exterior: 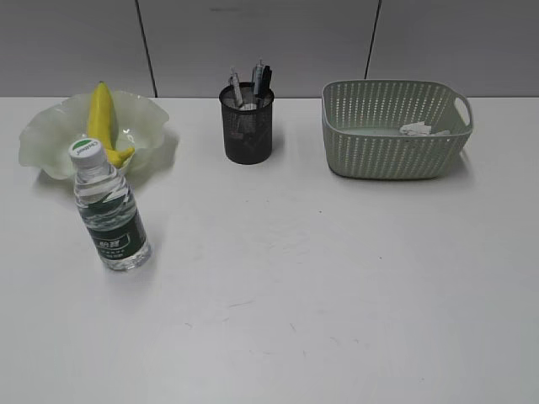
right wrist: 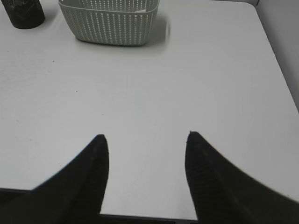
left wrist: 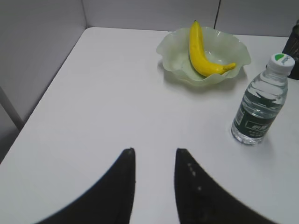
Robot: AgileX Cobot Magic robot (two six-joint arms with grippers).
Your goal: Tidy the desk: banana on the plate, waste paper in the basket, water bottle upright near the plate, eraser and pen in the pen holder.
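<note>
The banana (exterior: 102,118) lies in the pale green ruffled plate (exterior: 46,139) at the back left; both also show in the left wrist view, banana (left wrist: 198,46) and plate (left wrist: 173,51). The water bottle (exterior: 108,209) stands upright in front of the plate, also in the left wrist view (left wrist: 260,109). The black mesh pen holder (exterior: 247,126) holds pens. The waste paper (exterior: 421,129) lies inside the sage-green basket (exterior: 392,151). My left gripper (left wrist: 155,151) is open and empty over the desk (exterior: 320,278). My right gripper (right wrist: 145,136) is open and empty near the desk's front edge. No eraser shows.
The basket (right wrist: 112,21) and the pen holder (right wrist: 23,11) show at the top of the right wrist view. Grey partition walls (exterior: 269,42) stand behind the desk. The desk's left edge (left wrist: 44,95) and right edge (right wrist: 278,65) are in view.
</note>
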